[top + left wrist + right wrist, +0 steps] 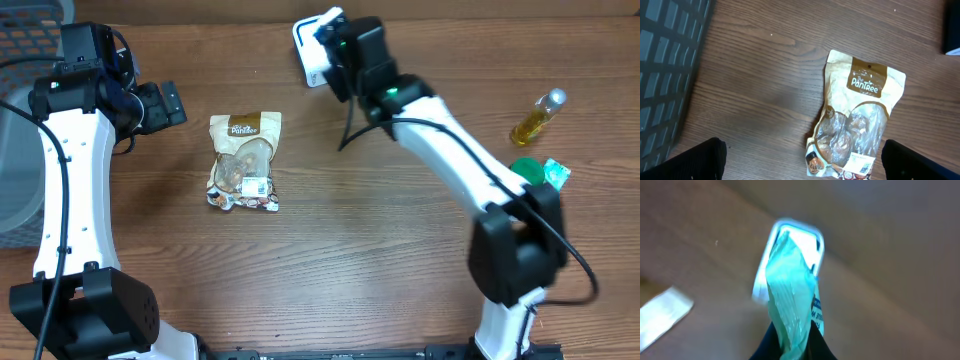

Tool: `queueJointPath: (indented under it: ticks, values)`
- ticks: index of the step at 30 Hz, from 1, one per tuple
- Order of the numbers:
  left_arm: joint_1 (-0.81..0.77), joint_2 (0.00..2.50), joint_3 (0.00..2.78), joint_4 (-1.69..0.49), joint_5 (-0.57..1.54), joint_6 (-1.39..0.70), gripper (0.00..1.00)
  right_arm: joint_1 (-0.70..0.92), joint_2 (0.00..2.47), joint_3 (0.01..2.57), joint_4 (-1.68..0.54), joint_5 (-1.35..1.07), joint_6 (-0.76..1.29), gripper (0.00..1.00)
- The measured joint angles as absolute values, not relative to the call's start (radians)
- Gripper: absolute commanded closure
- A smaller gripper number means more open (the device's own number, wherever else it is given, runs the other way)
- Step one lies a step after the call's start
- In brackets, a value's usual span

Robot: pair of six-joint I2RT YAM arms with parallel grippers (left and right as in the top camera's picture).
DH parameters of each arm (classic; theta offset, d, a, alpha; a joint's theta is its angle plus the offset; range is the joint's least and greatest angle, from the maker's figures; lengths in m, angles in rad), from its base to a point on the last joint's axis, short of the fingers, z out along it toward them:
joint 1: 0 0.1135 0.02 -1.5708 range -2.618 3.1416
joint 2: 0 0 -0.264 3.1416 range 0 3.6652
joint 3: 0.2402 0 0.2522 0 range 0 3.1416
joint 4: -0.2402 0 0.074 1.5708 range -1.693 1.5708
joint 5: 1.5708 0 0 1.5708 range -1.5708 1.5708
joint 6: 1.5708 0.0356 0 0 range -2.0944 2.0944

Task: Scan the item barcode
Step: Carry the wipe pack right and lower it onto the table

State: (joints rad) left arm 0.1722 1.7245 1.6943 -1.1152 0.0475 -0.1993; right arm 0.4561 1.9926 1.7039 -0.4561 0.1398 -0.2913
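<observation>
Two arms reach over a wooden table [400,260] in the view from above. The left gripper [165,103] hangs with its jaws wide apart and holds nothing. A Pantree snack pouch [245,160] lies flat just beside it. The right gripper [323,42] is at the far edge, right over a white scanner [305,50]. From up here you cannot see what it holds. A yellow bottle [540,115] and a green pack [540,173] lie at the right side. A grey basket [25,40] sits in the far left corner.

The left wrist view shows the pouch up close, with its brown label and a clear window. Here too you can see a small white sticker at the bottom of the pouch. The basket wall fills the left side. Both black fingertips [700,160] stand far apart at the bottom corners.

The right wrist view shows what the top view hides. The jaws are squeezed tight on a teal packet [790,295], held upright in front of the scanner. The picture is blurry. A white strip [665,315] lies on the table at the left.
</observation>
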Motion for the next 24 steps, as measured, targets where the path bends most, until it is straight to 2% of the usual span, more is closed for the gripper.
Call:
queueJointPath:
  ticks: [8, 13, 18, 21, 24]
  values:
    - [0.172, 1.724, 1.694, -1.115, 0.047, -0.199, 0.0, 0.338, 1.963, 1.688, -0.989, -0.032, -0.12, 0.96]
    - [0.172, 1.724, 1.694, -1.115, 0.047, -0.199, 0.01, 0.281, 1.963, 1.639, -1.069, -0.07, -0.092, 0.96]
    - [0.172, 1.724, 1.694, -1.115, 0.047, -0.199, 0.0, 0.22, 1.963, 1.609, -1.089, -0.075, -0.083, 0.41]
    - [0.172, 1.724, 1.694, -1.115, 0.047, -0.199, 0.0, 0.186, 1.963, 1.609, -1.073, -0.062, -0.072, 0.31]
    - [0.172, 1.724, 1.694, -1.115, 0.047, -0.199, 0.0, 0.17, 1.963, 1.606, -1.04, -0.027, -0.024, 0.37]
